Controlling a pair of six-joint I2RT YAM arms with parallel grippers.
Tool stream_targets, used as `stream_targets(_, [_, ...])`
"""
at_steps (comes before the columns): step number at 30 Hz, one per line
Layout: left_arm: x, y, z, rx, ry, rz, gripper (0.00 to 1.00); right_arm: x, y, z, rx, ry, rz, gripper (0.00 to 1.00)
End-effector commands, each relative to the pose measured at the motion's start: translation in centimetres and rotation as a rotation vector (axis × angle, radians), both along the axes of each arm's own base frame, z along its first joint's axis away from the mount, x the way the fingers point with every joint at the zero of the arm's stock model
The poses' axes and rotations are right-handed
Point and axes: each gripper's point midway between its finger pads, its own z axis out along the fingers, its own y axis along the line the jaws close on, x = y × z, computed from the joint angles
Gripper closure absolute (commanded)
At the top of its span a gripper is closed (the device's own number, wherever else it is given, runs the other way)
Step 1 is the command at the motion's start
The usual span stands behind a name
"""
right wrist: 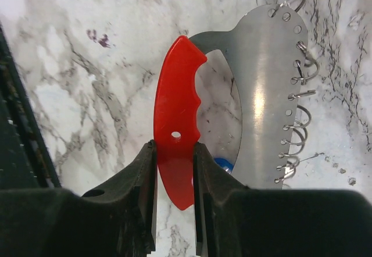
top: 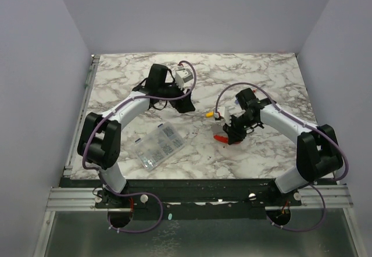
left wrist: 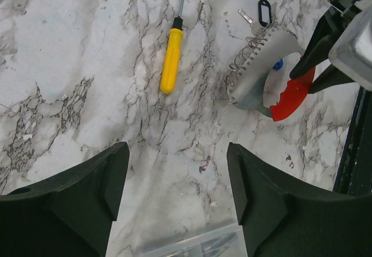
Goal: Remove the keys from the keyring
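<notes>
Clamping the red band (right wrist: 176, 117) of the keyring (left wrist: 256, 79) edge-on, the right gripper (right wrist: 174, 155) has its fingers (right wrist: 136, 178) shut tight on either face of the band. They grip near its lower end, just below a small hole in the plastic. The band curves up to meet a grey plate (right wrist: 267, 94), and the two close a loop through which marble shows. Whether the keyring lies flat or is slightly lifted, I cannot tell.

Small holes run down the plate's outer edge, with wire rings (right wrist: 300, 123) threaded through them. A blue tag (right wrist: 222, 164) peeks out inside the loop, right beside the right-hand finger. In the left wrist view, the keys (left wrist: 247, 18) fan out past the plate's far end, one of them with a black tag (left wrist: 264, 11).

The left gripper (left wrist: 177, 178) hangs over bare marble, its fingers (left wrist: 87, 204) spread wide with nothing between them. It is well apart from the keyring. A yellow screwdriver (left wrist: 171, 59) lies flat on the table (top: 261, 77), near the plate but not touching it. A clear box (top: 156, 146) of small parts sits by the left arm, towards the near edge, and one corner of it shows between the left fingers.
</notes>
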Motion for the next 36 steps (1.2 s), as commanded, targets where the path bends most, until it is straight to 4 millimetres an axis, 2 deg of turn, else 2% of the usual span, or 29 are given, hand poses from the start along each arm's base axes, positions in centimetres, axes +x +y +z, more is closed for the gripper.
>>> stream_targets(1, [-2.1,-0.3,2.3,-0.023,-0.167,-0.130,0.25,-1.8,1.6,3.0,0.101,0.092,-0.017,0.88])
stream_targets(8, [-7.1,-0.8,1.4,-0.013,-0.446,-0.397,0.22,-1.5,3.0,5.5,0.222,0.221,-0.057,0.90])
stream_targets(11, [-7.8,-1.5,0.5,0.007,-0.494,-0.456,0.22,-1.6,3.7,6.6,0.271,0.289,-0.067,0.90])
stream_targets(14, [-8.4,-3.1,-0.3,0.054,-0.558,-0.521,0.22,-1.7,4.5,7.8,0.327,0.359,-0.074,0.91])
stream_targets(17, [-9.2,-4.8,-0.4,0.076,-0.596,-0.577,0.23,-1.7,5.0,8.7,0.362,0.407,-0.077,0.91])
stream_targets(23, [-10.3,-6.9,-0.6,0.099,-0.633,-0.645,0.25,-1.8,5.5,9.5,0.393,0.471,-0.079,0.91])
stream_targets(26, [-10.8,-7.8,-0.3,0.108,-0.639,-0.662,0.35,-2.0,5.7,9.8,0.406,0.494,-0.072,0.91])
stream_targets(28, [-10.8,-8.2,-0.2,0.126,-0.639,-0.652,0.54,-2.2,5.8,10.3,0.415,0.507,-0.065,0.91])
stream_targets(30, [-10.9,-8.5,0.0,0.137,-0.620,-0.640,0.84,-2.2,5.8,10.9,0.426,0.515,-0.063,0.90])
stream_targets(32, [-11.7,-8.8,0.5,0.137,-0.577,-0.630,1.00,-1.8,5.5,11.7,0.440,0.503,-0.074,0.85])
stream_targets(36, [-14.2,-8.7,1.4,0.134,-0.465,-0.649,1.00,0.9,4.0,14.3,0.482,0.413,-0.153,0.71])
